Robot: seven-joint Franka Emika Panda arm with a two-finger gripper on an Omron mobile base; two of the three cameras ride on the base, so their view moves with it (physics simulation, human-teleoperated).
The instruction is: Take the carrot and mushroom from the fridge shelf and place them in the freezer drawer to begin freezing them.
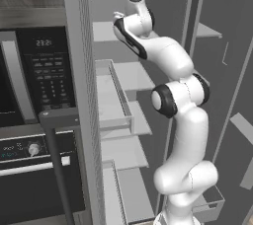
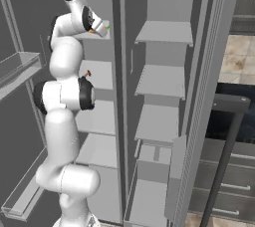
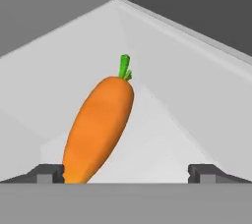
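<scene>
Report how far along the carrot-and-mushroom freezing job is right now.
Done: nothing visibly moved yet; the carrot lies on the fridge shelf. In hand: the gripper is at the carrot with jaws open wide, one fingertip beside its tapered end, not yet closed. Left: grasp it, carry it to the freezer drawer, then do the same for the mushroom.

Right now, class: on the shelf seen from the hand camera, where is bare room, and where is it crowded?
Free: the fridge shelf right of the carrot, out to the side wall, and behind its green tip toward the back corner. Crowded: the left side, where the carrot lies close by the left fingertip of the open gripper.
</scene>
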